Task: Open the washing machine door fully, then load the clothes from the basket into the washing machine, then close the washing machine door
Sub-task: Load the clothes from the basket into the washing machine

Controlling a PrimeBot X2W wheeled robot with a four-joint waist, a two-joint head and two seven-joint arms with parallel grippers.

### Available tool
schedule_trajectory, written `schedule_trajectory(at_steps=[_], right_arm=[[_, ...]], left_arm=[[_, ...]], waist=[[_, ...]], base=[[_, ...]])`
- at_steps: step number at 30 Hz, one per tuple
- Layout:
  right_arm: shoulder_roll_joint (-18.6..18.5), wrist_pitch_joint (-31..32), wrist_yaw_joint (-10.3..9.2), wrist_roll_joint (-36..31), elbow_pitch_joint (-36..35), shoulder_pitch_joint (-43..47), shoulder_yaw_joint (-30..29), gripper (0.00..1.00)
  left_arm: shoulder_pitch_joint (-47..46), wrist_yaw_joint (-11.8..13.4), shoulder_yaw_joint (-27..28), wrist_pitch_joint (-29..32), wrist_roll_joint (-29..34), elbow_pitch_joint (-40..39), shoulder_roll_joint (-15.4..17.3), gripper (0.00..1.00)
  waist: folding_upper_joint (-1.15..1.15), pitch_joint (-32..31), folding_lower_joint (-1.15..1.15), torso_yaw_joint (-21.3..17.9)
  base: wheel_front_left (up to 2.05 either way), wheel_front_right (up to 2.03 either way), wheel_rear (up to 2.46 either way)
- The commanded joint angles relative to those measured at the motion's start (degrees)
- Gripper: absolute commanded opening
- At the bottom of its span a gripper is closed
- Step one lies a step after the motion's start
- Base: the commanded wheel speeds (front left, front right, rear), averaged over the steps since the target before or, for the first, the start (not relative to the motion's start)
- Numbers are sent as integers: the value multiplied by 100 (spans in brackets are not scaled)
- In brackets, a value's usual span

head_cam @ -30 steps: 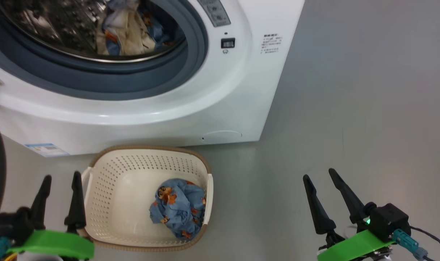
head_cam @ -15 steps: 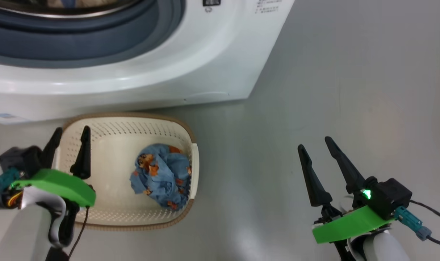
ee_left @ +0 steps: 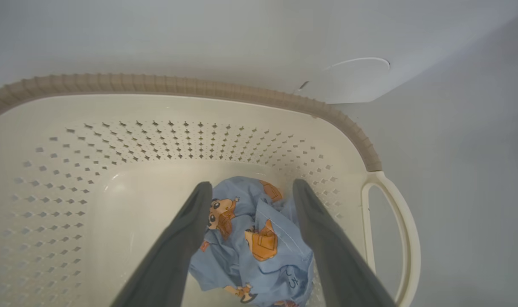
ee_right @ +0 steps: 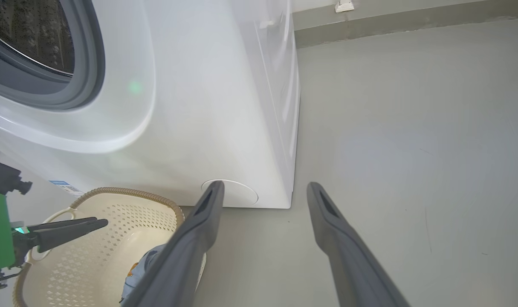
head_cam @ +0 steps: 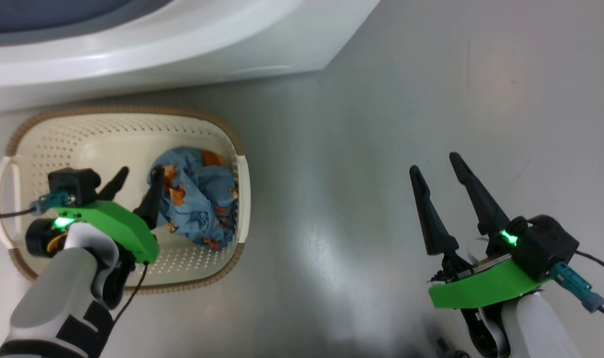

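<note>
Since the earlier frame the left gripper (head_cam: 141,171) has come from the basket's (head_cam: 132,110) left edge to over its inside, and the head camera has tipped down. The basket's long axis runs along the front of the washing machine (head_cam: 182,44), just in front of it, with a handle at each short end. It holds one crumpled blue bear-print bundle of clothes (head_cam: 197,209) at its right end. The left gripper's fingers are spread, pointing toward the machine and flanking the bundle; whether they touch it cannot be told. The right gripper (head_cam: 433,163), spread and empty, hangs over floor (head_cam: 331,199) well right of the basket.
</note>
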Motion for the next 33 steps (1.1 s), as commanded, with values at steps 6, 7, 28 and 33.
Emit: schedule_trajectory(at_steps=[6,7,28,33], right_arm=[[18,-69,52,-91,-206,-125,127,100],[18,-69,52,-99,-213,-136,125,100],[18,-69,52,-160,-383,-137,149,100],[18,-69,52,-146,-465,-124,167,100]], left_arm=[[-259,-12,-989,203,-860,76,431,100],[-284,-12,-1167,249,-944,108,474,100],[-1576,-13,-3484,-63,-2337,366,930,100],[-1801,-13,-3847,190,-2788,237,955,100]], waist=[[0,730,0,-24],[0,758,0,-20],[0,1534,0,-81],[0,1692,0,-137]], base=[[0,0,0],[0,0,0],[0,0,0],[0,0,0]])
